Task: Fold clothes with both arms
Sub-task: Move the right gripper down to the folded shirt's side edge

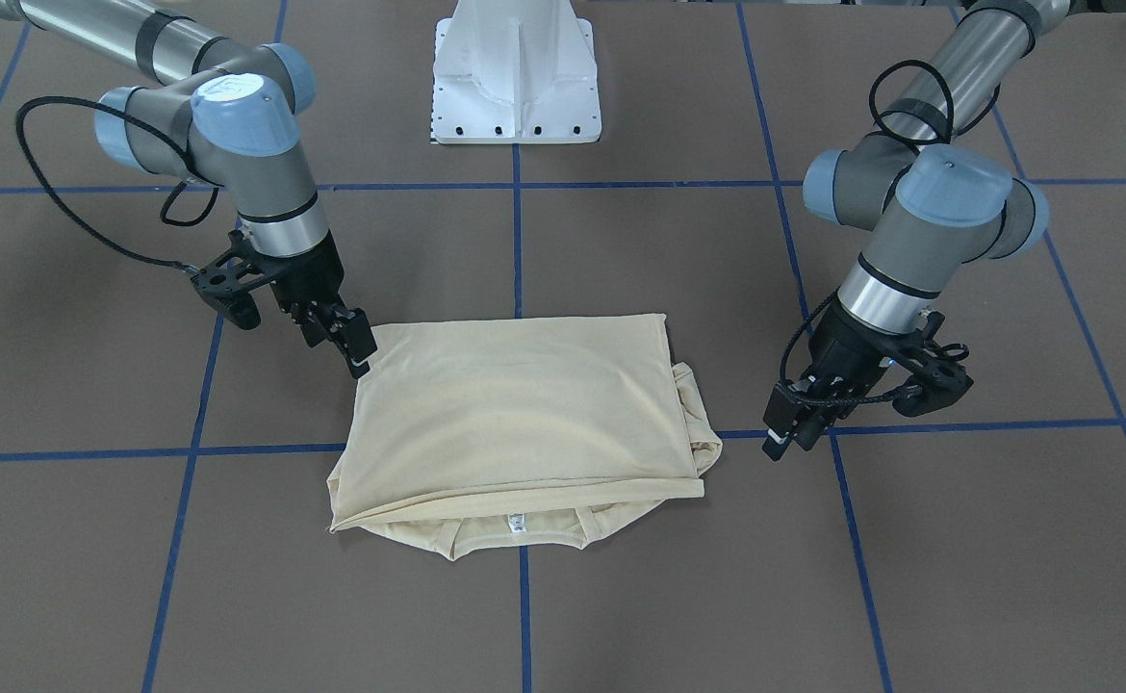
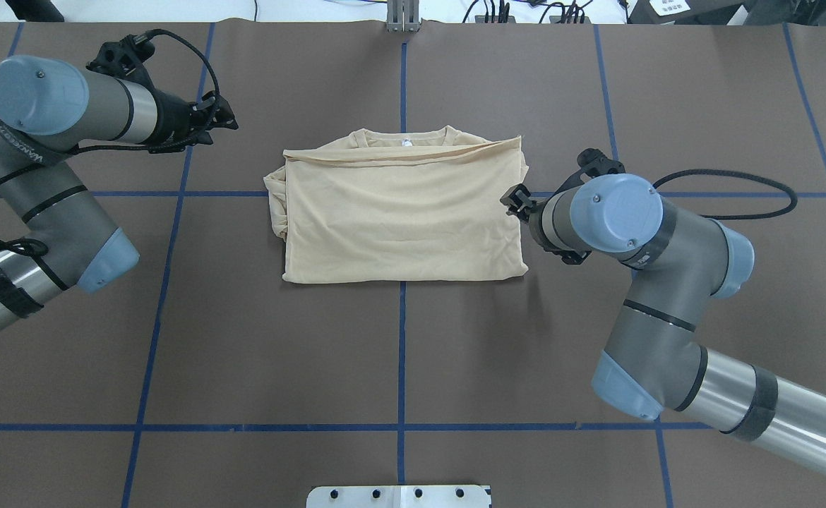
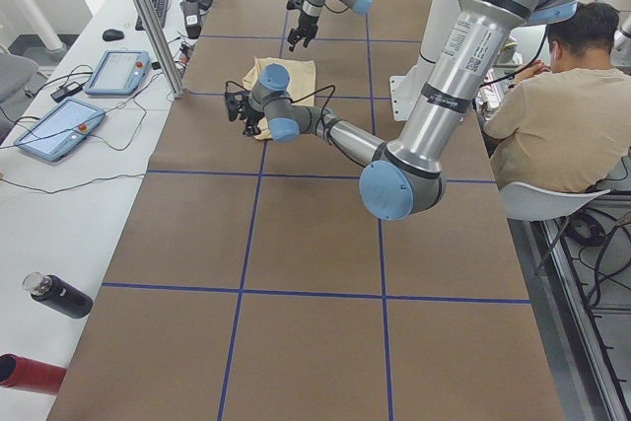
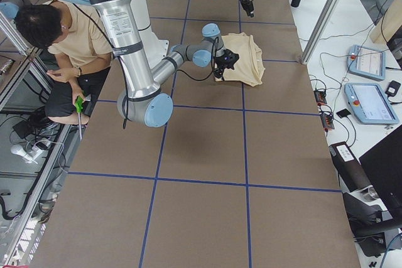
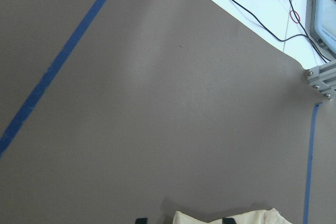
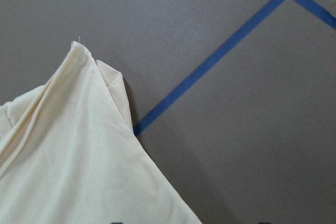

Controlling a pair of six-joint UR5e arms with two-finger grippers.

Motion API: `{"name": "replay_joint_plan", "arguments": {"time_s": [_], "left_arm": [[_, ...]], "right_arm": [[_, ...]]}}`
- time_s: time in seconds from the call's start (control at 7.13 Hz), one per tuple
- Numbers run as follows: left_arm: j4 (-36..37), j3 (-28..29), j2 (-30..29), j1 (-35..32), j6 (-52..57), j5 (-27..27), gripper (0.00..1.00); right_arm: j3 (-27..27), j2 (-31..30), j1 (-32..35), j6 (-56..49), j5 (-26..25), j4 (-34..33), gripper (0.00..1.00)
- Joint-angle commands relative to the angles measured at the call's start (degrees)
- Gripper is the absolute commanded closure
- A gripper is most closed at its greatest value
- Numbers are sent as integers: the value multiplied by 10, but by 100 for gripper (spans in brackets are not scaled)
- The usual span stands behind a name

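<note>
The cream-yellow T-shirt [image 1: 515, 404] lies folded into a rectangle at the table's middle [image 2: 402, 212], print hidden, with the collar and white neck label [image 1: 517, 523] showing on the side away from the robot. My right gripper [image 1: 356, 351] is open and empty, hovering at the shirt's edge [image 2: 515, 201]; its wrist view shows a shirt corner [image 6: 68, 156] below it. My left gripper [image 1: 789, 433] is open and empty, off the shirt's other side with a gap of bare table between [image 2: 222, 120]. Its wrist view catches only a strip of shirt [image 5: 252, 217].
The white pedestal base [image 1: 515, 77] stands behind the shirt. Blue tape lines [image 2: 402, 339] grid the brown table. An operator [image 3: 562, 115] sits beside the base. Control tablets [image 3: 118, 71] and bottles [image 3: 54, 295] lie on the side bench; a metal post [image 3: 148, 22] stands at the table's far edge.
</note>
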Motion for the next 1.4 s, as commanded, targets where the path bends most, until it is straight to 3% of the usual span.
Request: {"name": "replay_joint_plan", "arguments": {"time_s": [0.0, 0.42, 0.7, 0.84, 0.98, 1.26], "left_arm": [[0, -4, 9, 1, 10, 2, 42], [2, -5, 8, 2, 9, 3, 34], [2, -5, 9, 2, 9, 3, 34], [2, -5, 8, 2, 9, 3, 34], [2, -5, 8, 2, 9, 3, 34], [2, -5, 8, 2, 9, 3, 34]], "right_arm": [[0, -6, -26, 17, -21, 1, 12], [-1, -14, -44, 19, -22, 1, 16], [-4, -17, -46, 20, -22, 1, 32], [-6, -18, -47, 20, -22, 1, 56], [-7, -18, -47, 20, -21, 1, 100], [-4, -18, -46, 19, -20, 2, 100]]}}
